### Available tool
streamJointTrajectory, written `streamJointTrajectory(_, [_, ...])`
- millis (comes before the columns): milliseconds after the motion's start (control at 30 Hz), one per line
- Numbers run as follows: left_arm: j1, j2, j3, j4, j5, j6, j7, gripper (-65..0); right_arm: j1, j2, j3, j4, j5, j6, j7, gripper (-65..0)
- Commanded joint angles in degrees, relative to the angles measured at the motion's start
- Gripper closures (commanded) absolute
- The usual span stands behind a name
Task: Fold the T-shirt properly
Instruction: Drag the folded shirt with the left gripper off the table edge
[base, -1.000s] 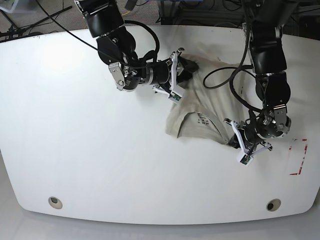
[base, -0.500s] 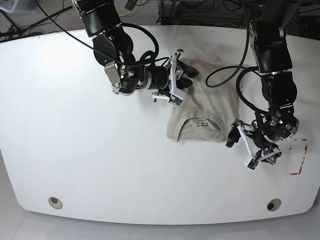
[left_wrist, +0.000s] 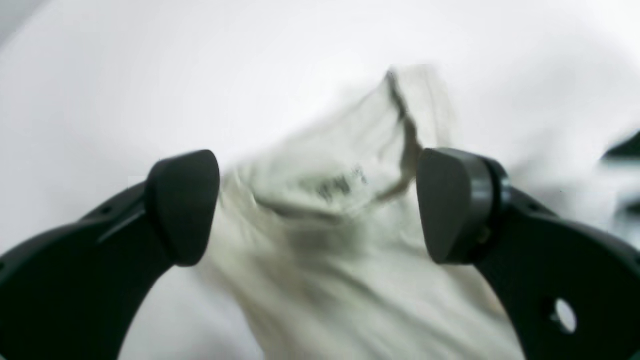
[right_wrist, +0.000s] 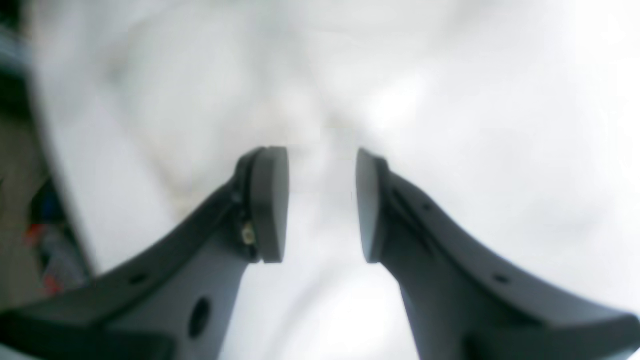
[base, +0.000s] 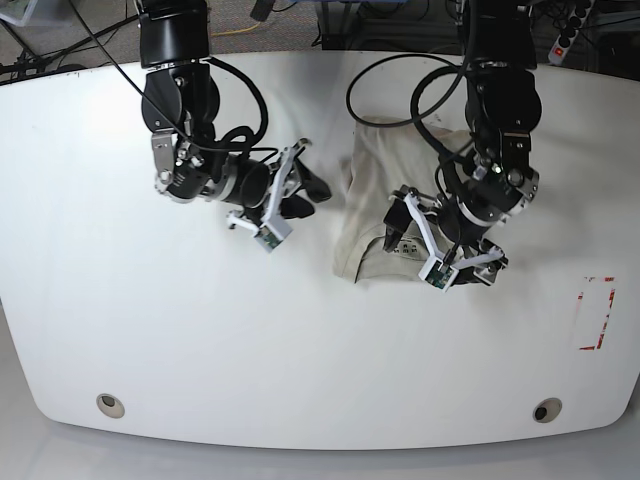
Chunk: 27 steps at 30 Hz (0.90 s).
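We see a soft, wrinkled beige T-shirt (base: 372, 205) bunched on the smooth white tabletop (base: 150, 330); left gripper (left_wrist: 320, 205) spread wide, right gripper (right_wrist: 322, 205) partly parted, empty.

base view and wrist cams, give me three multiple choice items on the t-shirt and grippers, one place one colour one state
1. Where does the T-shirt lie on the white table in the base view?
A. right of centre, toward the far edge
B. at the near left corner
C. hanging off the near edge

2. What colour is the T-shirt?
A. navy
B. khaki-beige
C. red

3. How is the left gripper?
A. shut on the T-shirt
B. open, holding nothing
C. shut and empty

Answers:
1 A, the cloth lies beside the base view's right arm.
2 B, pale tan in both views.
3 B, its jaws stand wide apart with the T-shirt behind them.
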<state>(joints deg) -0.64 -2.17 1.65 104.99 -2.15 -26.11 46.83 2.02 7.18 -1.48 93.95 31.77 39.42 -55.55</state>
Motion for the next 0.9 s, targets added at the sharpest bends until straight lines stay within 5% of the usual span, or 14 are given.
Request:
streamJointTrajectory(0, [0.7, 0.5, 1.2, 2.8, -0.8, 5.8, -1.5, -58.6, 1.3, 0.2, 2.9, 0.8, 1.5, 0.6, 1.6, -20.8])
streamJointTrajectory(100, [3.8, 0.5, 1.6, 4.5, -0.9, 13.3, -1.6, -58.6, 1.5, 1.0, 5.2, -0.1, 1.5, 0.6, 1.6, -20.8])
streamJointTrajectory(367, [12.2, 2.3, 4.3, 3.3, -0.7, 22.3, -11.3, -58.9, 2.6, 1.7, 8.7, -4.5, 1.8, 0.6, 1.6, -20.8])
streamJointTrajectory(567, [13.6, 1.7, 6.1, -5.9, -0.8, 23.1, -13.6, -59.0, 2.6, 1.6, 8.8, -4.4, 1.8, 0.6, 1.6, -20.8])
streamJointTrajectory(700, [11.6, 1.5, 1.6, -11.6, -0.8, 22.7, -13.6, -59.2, 2.7, 1.6, 8.7, -4.3, 1.8, 0.6, 1.6, -20.8])
streamJointTrajectory(867, [9.0, -3.1, -7.4, -14.8, -0.8, 16.2, -13.3, -59.3, 2.9, 1.7, 8.7, -4.1, 1.8, 0.6, 1.6, -20.8])
